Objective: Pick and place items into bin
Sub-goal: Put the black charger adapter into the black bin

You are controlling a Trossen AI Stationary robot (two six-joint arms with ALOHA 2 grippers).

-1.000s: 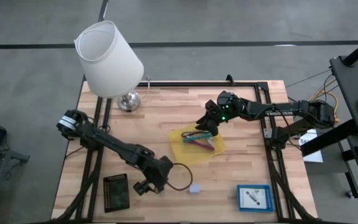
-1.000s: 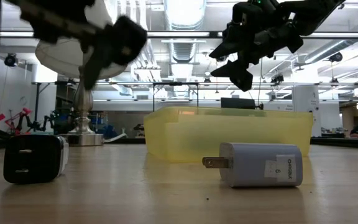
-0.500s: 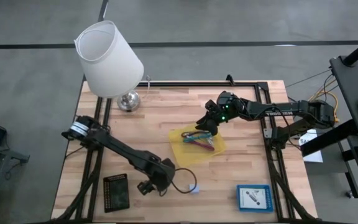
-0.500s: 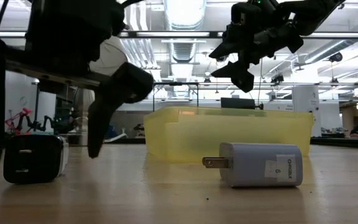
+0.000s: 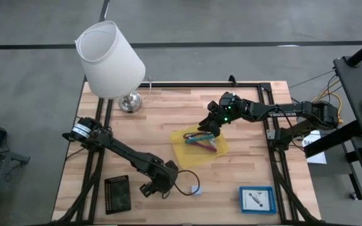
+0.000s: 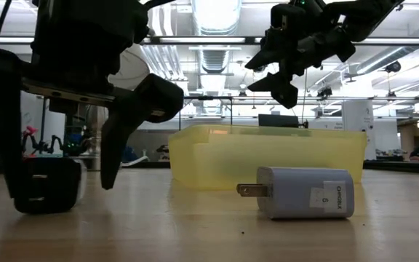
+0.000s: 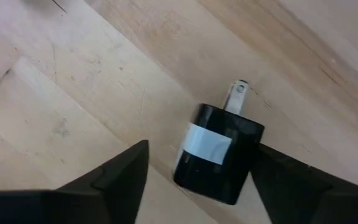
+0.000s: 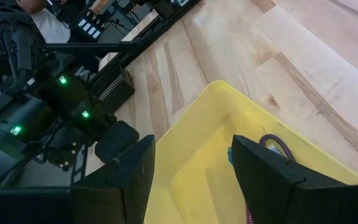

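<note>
A black plug adapter with a white label lies flat on the wood near the table's front, prongs pointing away from the wrist. My left gripper is open and low over it, one finger on each side. A grey-blue plug cube lies on its side just right of it. The yellow bin holds coloured cords. My right gripper hangs open and empty above the bin's far edge. My left gripper comes from above with its fingers astride the black adapter's body, which rests on the table. Whether either finger touches it, I cannot tell.
A white lamp stands at the far left on a silver base. A flat black piece lies at the near left, and a blue box at the near right. Black frame rails run along both table sides.
My left gripper has come down from well above the table and now has its open fingers on either side of the black adapter, shifting slightly toward the table's right. The adapter has moved slightly to the right; the grey-blue cube and the bin have stayed where they were.
</note>
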